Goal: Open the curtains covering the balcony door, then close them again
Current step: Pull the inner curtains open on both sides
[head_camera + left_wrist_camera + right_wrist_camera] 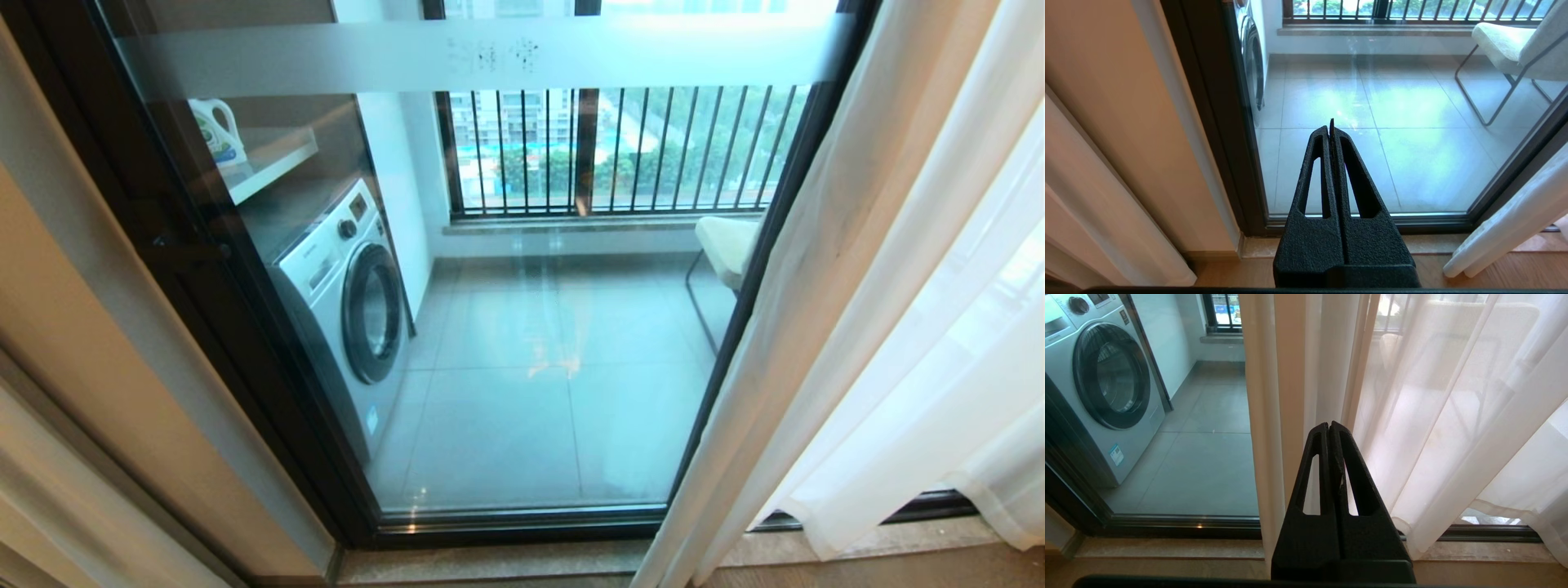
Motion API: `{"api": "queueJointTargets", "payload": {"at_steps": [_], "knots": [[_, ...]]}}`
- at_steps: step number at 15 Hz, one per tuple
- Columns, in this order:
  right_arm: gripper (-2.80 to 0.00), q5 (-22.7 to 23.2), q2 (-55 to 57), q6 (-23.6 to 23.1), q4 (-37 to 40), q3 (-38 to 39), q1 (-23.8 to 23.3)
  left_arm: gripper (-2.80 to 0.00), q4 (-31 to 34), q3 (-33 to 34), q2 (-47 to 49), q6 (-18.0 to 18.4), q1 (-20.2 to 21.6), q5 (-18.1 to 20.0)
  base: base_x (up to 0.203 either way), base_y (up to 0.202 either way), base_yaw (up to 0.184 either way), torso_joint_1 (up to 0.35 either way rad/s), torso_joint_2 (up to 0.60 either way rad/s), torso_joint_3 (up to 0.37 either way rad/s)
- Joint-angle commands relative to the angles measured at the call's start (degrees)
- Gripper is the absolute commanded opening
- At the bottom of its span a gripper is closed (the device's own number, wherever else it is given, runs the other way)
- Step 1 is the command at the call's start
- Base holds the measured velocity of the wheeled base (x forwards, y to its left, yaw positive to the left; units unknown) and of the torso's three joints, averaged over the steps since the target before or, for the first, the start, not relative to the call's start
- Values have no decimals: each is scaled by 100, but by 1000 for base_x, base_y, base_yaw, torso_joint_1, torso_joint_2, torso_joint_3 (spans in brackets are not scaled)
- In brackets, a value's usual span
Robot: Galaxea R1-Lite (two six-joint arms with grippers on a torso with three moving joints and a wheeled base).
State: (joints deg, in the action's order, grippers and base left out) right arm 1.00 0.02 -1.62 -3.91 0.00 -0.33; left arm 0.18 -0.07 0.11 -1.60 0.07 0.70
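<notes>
The sheer curtains (914, 310) are hanging bunched at the right side of the balcony door (522, 327), leaving most of the glass pane uncovered, so the balcony floor, a washing machine (347, 302) and a chair (727, 245) are showing through. Their folds are running top to bottom, with the wavy hems reaching down to the stone sill along the door's lower edge.

Neither arm is showing in the head view. The right gripper (1329, 425) is pointing straight at the curtain's leading edge (1290, 416), its jaws pressed together and pinching nothing; the fabric is lying just beyond the tips. The left gripper (1329, 128) is facing bare glass near the door's left frame, jaws likewise pressed together and empty, with the curtain well off toward the robot's right.

Judging from this, the right arm is the nearer one: a sideways pull across the pane would need its jaws spreading first, then closing on that vertical edge.
</notes>
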Motion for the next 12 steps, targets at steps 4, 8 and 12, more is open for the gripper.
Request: {"api": "queueJointTargets", "payload": {"at_steps": [4, 8, 12], "knots": [[-280, -3, -2, -5, -4, 0, -2, -280, -1, -1, -2, -7, 1, 0, 0, 0, 0, 0, 0, 0], [-280, 6, -2, -5, -4, 0, -2, -280, -1, -1, -2, -7, 1, 0, 0, 0, 0, 0, 0, 0], [-280, 6, -2, -14, 5, 0, -2, -280, -1, -1, -2, -7, 1, 0, 0, 0, 0, 0, 0, 0]]}}
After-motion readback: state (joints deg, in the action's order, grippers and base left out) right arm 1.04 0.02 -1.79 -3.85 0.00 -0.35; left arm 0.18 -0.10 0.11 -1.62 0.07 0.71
